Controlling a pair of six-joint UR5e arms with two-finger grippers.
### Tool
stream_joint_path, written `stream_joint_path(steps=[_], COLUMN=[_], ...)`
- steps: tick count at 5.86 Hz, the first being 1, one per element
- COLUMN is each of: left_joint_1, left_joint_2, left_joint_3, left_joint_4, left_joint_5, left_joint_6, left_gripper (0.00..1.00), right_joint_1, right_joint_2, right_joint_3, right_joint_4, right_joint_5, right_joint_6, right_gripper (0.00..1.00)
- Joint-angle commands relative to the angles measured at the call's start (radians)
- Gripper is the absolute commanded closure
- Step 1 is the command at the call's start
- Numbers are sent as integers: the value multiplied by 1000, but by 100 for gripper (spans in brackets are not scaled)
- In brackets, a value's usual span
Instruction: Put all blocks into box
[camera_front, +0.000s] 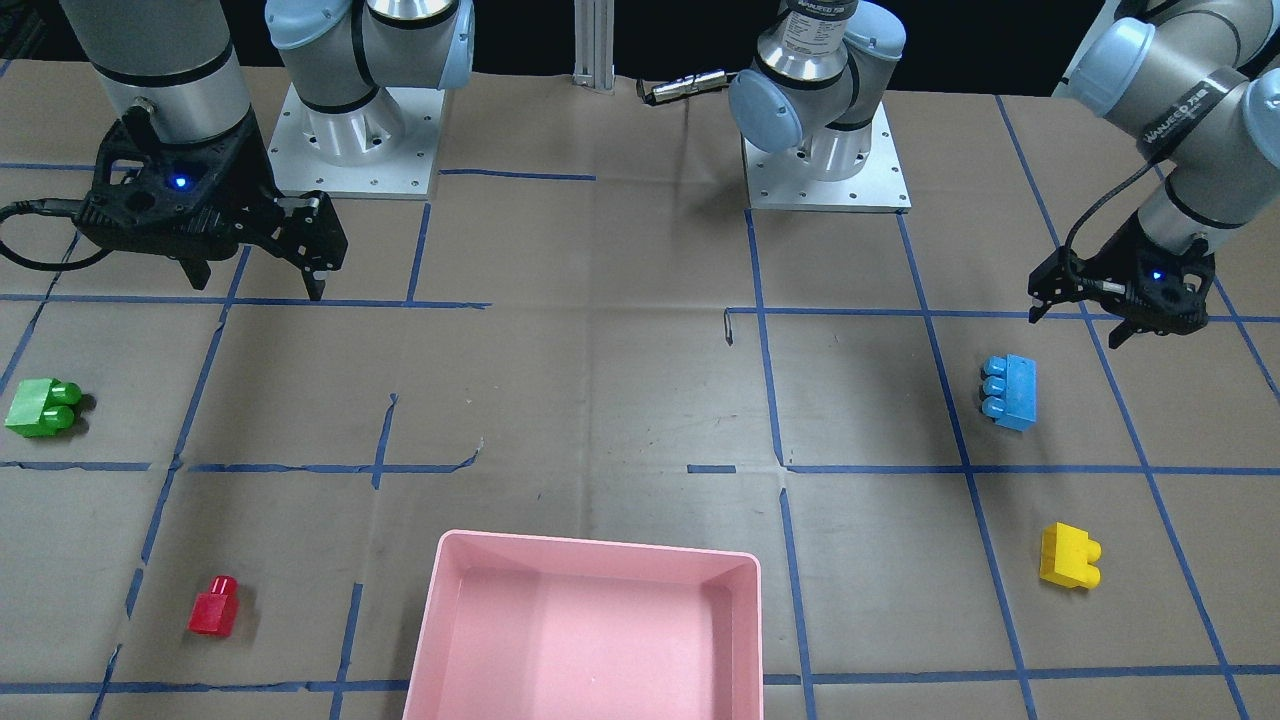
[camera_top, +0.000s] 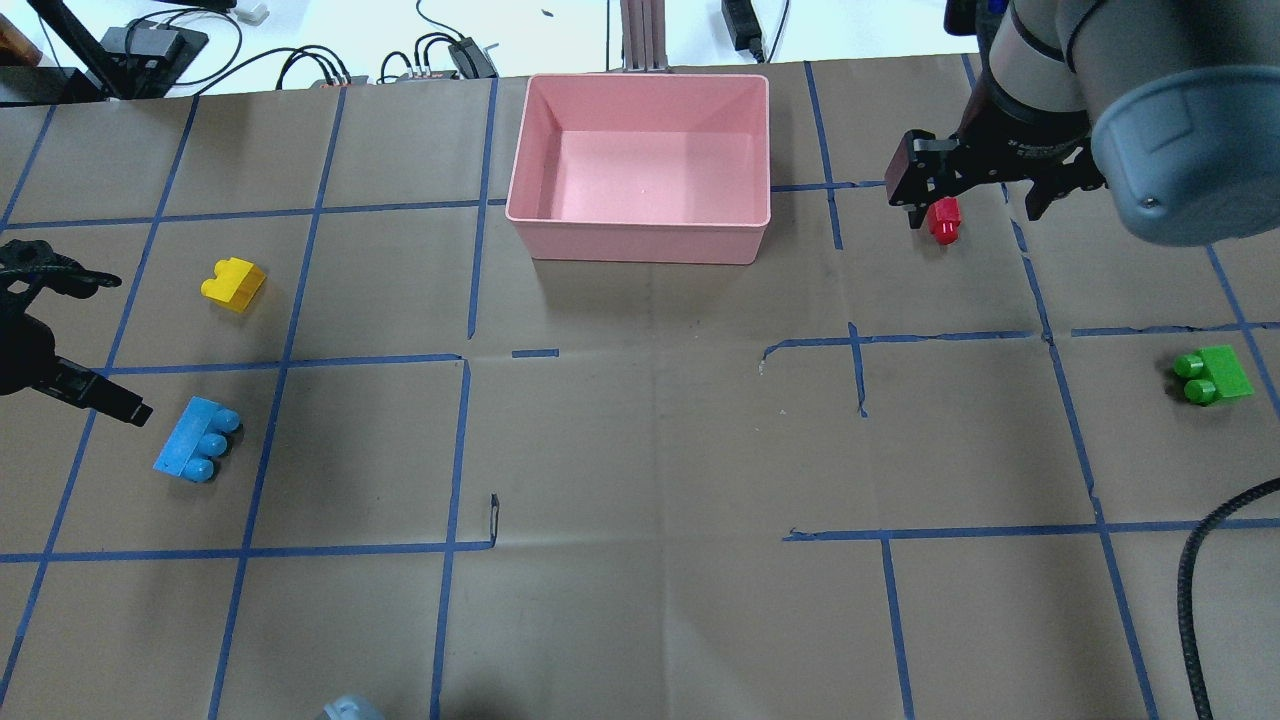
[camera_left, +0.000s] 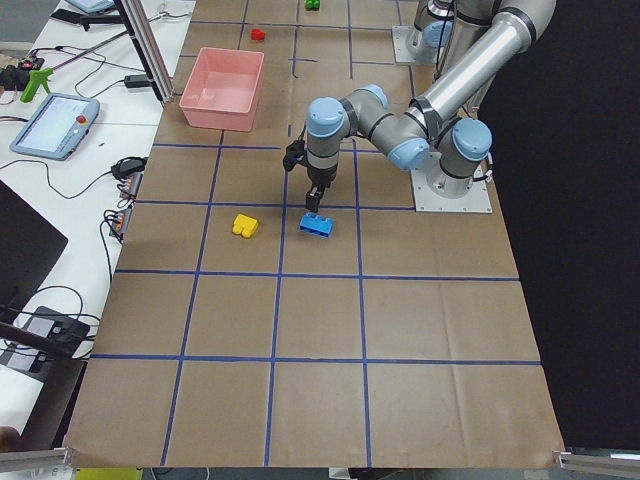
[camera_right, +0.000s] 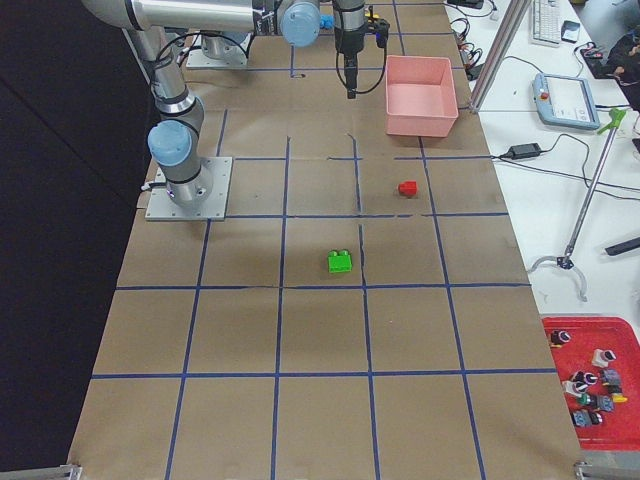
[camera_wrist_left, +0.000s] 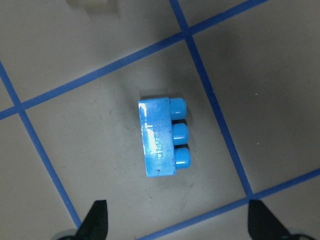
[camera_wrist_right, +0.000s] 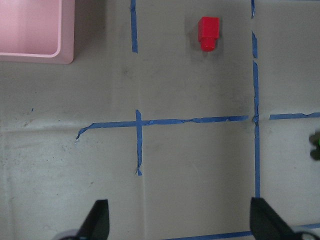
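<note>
The pink box (camera_top: 640, 238) stands at the table's far middle, with nothing in it. The light blue block (camera_top: 196, 439) lies on its side at the left, centred in the left wrist view (camera_wrist_left: 161, 138). My left gripper (camera_top: 110, 345) hovers open just beside and above it. The yellow block (camera_top: 233, 283) lies farther out. The red block (camera_top: 944, 220) shows in the right wrist view (camera_wrist_right: 208, 32). My right gripper (camera_front: 257, 282) is open, empty and high over the table. The green block (camera_top: 1211, 376) lies at the right.
Blue tape lines grid the brown paper table (camera_top: 640, 450). Both arm bases (camera_front: 825, 150) stand on the robot's side. Cables and power supplies (camera_top: 440, 55) lie beyond the far edge. A black cable (camera_top: 1200, 560) loops in at the near right.
</note>
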Motion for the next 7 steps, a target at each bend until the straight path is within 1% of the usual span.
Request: stream_joint_path(steps=[1,2,3,4,6,7], left_joint_1=[-3,-5,-5,-5,-5,-3], left_joint_2=[-88,-131,-162,-190,-256,-264], left_joint_3=[-34,-57,-89,-118,-121,-138], left_joint_4=[133,167,248,338,416,424], left_joint_5=[-29,-36,-50,-50,-50,-49], left_joint_6=[-7,-7,-7,-7,-4,-7], left_gripper=[1,1,1,1,1,1], right_joint_1=[-41,-111,-216,-327,-485,-571], right_joint_2=[1,-4,-48,-85,-76,-70], right_joint_3=[-2,-2,5,12,18,24], right_joint_4=[-16,-16,-13,2,77,75], right_joint_5=[5,40,134,184,181,183], right_joint_6=[-117,-179,-308,-418,-671,-790], right_gripper=[0,0,0,0,0,0])
